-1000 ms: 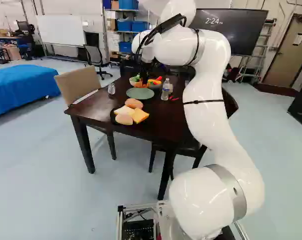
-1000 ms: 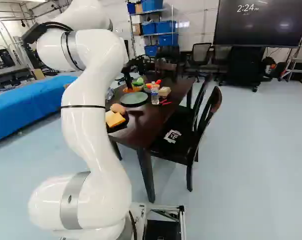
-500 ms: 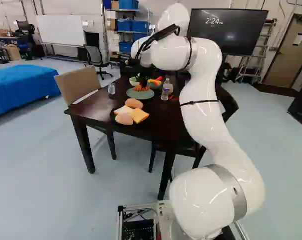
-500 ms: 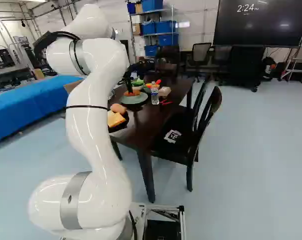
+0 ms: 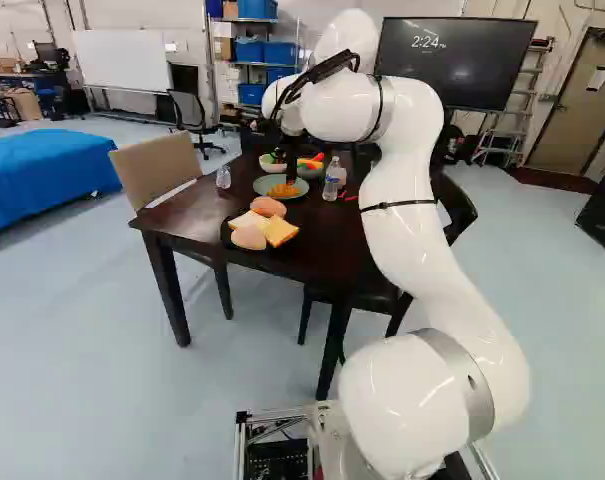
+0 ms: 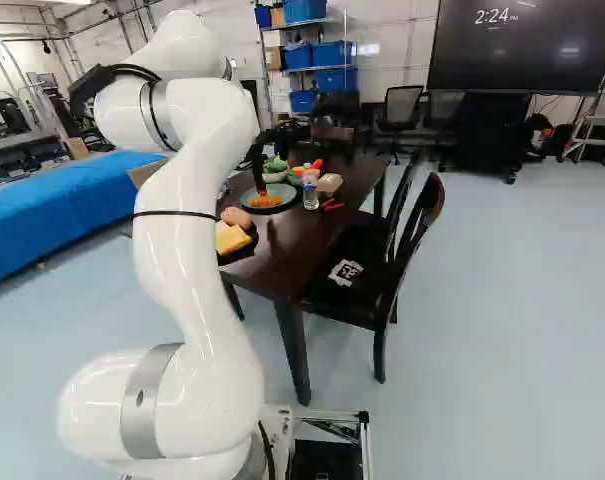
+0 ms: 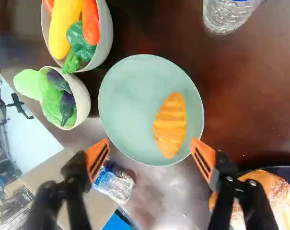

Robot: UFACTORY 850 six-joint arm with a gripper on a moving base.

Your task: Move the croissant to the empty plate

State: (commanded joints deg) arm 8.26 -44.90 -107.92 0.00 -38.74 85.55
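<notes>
We hold our gripper (image 7: pixel 149 157) with jaws wide apart, presumably to leave the croissant (image 7: pixel 171 125) free on the green plate (image 7: pixel 123 112) ahead of them, where the task wants it, so probably only backing away remains.

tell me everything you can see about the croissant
The croissant is golden orange, a plump spindle narrowing to two ends, with paler bands across it, perhaps a plastic toy. It lies flat and whole on the green plate, off-centre, one end close to the rim, with bare plate around it. The gripper stands open beyond that end; neither orange pad touches it.
</notes>
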